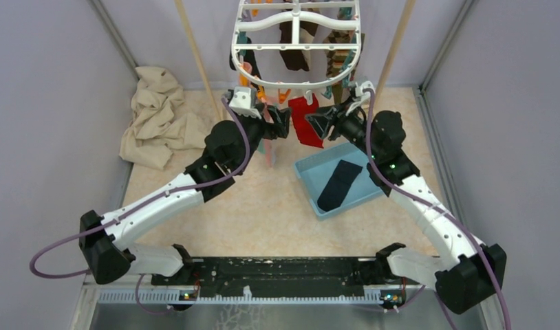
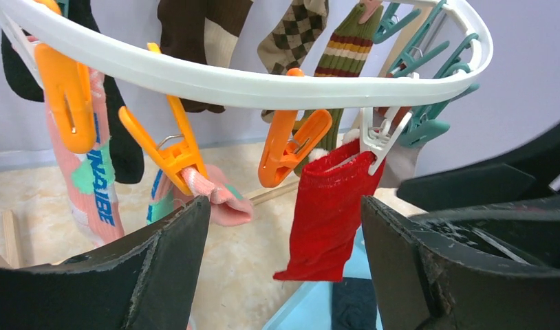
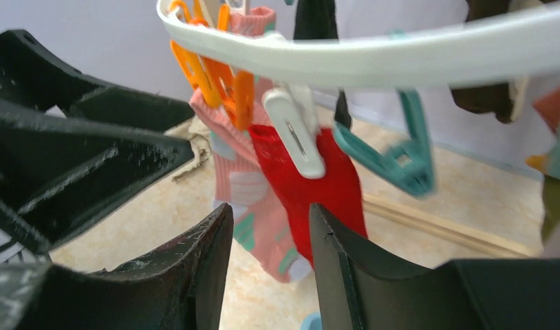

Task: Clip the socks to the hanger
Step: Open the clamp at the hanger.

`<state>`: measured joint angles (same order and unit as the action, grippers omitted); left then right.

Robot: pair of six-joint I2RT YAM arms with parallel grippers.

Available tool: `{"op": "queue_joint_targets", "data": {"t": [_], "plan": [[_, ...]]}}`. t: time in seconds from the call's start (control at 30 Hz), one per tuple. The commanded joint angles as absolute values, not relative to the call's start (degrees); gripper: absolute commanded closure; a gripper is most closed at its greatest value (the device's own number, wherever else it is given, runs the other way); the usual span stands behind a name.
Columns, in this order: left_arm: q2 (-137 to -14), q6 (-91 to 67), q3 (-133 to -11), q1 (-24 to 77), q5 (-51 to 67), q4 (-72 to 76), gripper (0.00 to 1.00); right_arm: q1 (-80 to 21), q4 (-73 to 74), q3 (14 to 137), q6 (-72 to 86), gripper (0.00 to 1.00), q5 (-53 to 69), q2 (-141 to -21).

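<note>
Red sock (image 1: 306,120) hangs pegged on hanger (image 1: 298,47). Dark sock (image 1: 339,184) lies in tray (image 1: 308,168) on surface (image 1: 250,206), just near of right gripper (image 1: 317,125), long axis slanting near-left to far-right; right arm nearer. Left gripper (image 1: 283,124) wide, right gripper narrower, both empty.

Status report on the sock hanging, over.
Open, empty: left gripper, right gripper, either side of the red sock. It hangs from a white peg on the hanger. Not yet clipped: navy sock, in the blue tray, nothing on it.

You see a crumpled tan cloth (image 1: 157,117) far left of the left pincer (image 1: 283,125), and a blue tray (image 1: 310,177) low down near the right pincer (image 1: 317,125).
</note>
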<state>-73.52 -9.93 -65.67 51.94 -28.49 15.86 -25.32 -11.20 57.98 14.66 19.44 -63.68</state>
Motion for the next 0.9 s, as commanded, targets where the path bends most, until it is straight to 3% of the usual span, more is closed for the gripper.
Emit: {"op": "queue_joint_targets", "data": {"t": [0.0, 0.47, 0.87], "plan": [[-75.67, -8.54, -68.26, 52.46, -29.53, 16.25, 0.15, -21.84, -12.74, 53.92, 16.40, 0.55, 18.56, -57.33], [-80.31, -6.44, -72.56, 54.76, -30.92, 17.72, 0.20, -18.60, -8.79, 49.87, 14.70, 0.55, 19.55, -52.22], [-82.72, 12.69, -70.60, 54.66, -38.11, 28.92, 0.16, -17.94, -9.12, 48.60, 14.41, 0.55, 19.82, -51.63]]}}
